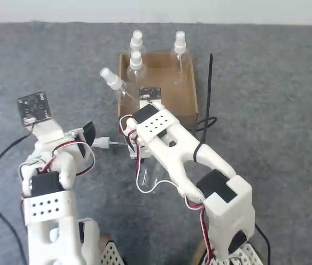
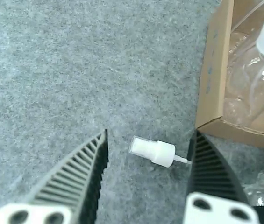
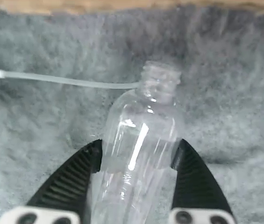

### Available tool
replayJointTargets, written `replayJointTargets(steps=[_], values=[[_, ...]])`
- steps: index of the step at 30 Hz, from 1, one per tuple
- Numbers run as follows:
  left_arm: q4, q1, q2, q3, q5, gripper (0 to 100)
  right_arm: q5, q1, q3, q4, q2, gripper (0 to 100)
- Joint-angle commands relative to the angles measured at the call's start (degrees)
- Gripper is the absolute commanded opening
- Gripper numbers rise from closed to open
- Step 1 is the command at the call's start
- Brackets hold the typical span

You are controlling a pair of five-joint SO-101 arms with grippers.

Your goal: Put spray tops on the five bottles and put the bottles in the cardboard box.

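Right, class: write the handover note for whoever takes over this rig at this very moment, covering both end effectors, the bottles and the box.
Left end effector: open, straddling the loose spray top lying on the carpet.
Right end effector: shut on the uncapped bottle; the top's dip tube reaches its neck.
Done: four capped bottles are in the cardboard box, three upright and one leaning out over its wall.
Left: fit the last top, then box the fifth bottle.

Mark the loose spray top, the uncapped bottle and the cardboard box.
spray top (image 2: 153, 151): left wrist view, white body.
uncapped bottle (image 3: 139, 142): right wrist view, clear body.
cardboard box (image 2: 213, 70): left wrist view, outer wall.
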Motion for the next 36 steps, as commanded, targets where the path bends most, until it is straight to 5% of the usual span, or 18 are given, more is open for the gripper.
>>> replayJointTargets(steps=[1,20,36], values=[[-1.67,-0.44,-1.67,-0.31,0.18,26,1.05,1.01,-2.11,1.98,-1.45,7.4],[-1.67,-0.44,-1.58,-0.22,0.09,26,1.32,1.27,-1.93,10.24,-10.24,7.2],[-1.67,-0.44,-1.49,-0.22,0.09,26,9.49,4.26,-1.85,19.91,-20.62,7.2]])
